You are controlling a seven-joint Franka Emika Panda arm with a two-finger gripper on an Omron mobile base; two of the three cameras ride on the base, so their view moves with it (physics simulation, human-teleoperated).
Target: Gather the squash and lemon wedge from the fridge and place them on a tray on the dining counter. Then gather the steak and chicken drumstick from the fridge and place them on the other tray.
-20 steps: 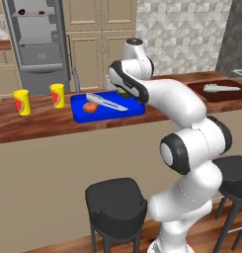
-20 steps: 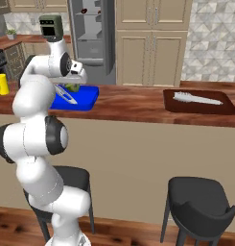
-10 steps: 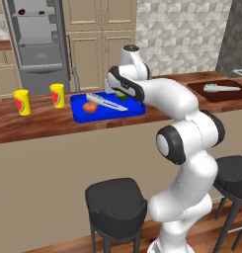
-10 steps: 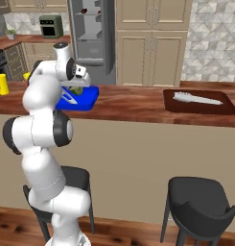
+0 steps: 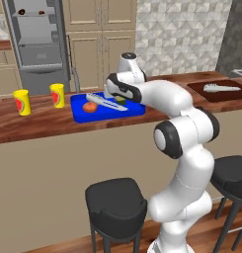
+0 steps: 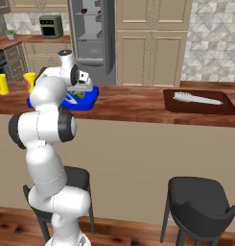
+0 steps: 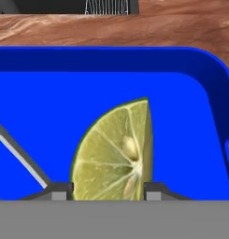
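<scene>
In the hand view the lemon wedge (image 7: 117,151), yellow-green with a pale cut face and seeds, sits between my gripper's (image 7: 108,191) two fingertips, which press its sides just above the floor of the blue tray (image 7: 181,116). From the base views, the gripper (image 5: 116,95) hangs low over the right end of the tray (image 5: 132,109) on the dining counter (image 5: 43,121). An orange squash (image 5: 89,106) lies in the tray beside a long silver utensil (image 5: 105,102). The dark brown other tray (image 5: 211,94) rests at the counter's right end. Behind the counter stands the grey fridge (image 5: 36,49).
Two yellow cups (image 5: 22,102) (image 5: 57,95) stand on the counter left of the blue tray. A silver utensil (image 5: 221,88) lies in the brown tray. Black stools (image 5: 116,203) stand in front of the counter. Beige cabinets (image 5: 100,44) line the back wall.
The hand has sunk lower over the right end of the blue tray with the wedge between its fingers. Trays, cups and squash have not moved.
</scene>
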